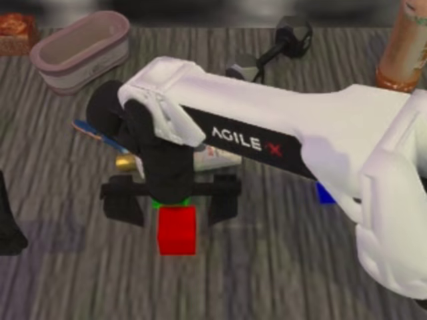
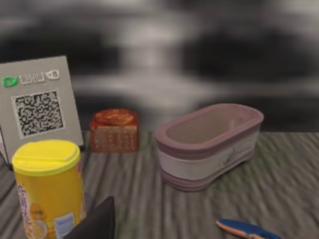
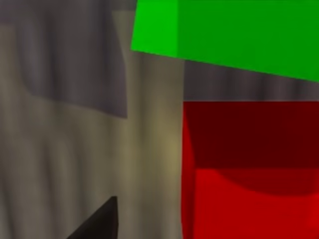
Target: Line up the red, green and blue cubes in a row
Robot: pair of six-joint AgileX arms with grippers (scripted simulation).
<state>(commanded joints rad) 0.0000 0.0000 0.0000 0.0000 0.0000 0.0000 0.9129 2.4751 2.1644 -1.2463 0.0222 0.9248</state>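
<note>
The red cube (image 1: 177, 230) lies on the table left of centre. The green cube (image 1: 170, 202) sits just behind it, mostly hidden under my right gripper (image 1: 173, 200). That gripper hangs open over the two cubes, one finger (image 1: 123, 200) on each side. In the right wrist view the green cube (image 3: 234, 35) and the red cube (image 3: 249, 169) lie close together with a narrow strip of table between them, and one dark fingertip (image 3: 102, 219) shows. The blue cube (image 1: 325, 193) peeks out from under the right arm. My left gripper (image 1: 8, 223) is parked at the left edge, open and empty.
A pink-rimmed oval tub (image 1: 80, 50) stands at the back left, with a brown box (image 1: 17, 33) beside it. A blue and orange tool (image 1: 97, 133), a tall orange bottle (image 1: 403, 47) and a black object (image 1: 280, 43) are also there. A yellow can (image 2: 47, 189) and a QR sign (image 2: 40, 107) show near the left arm.
</note>
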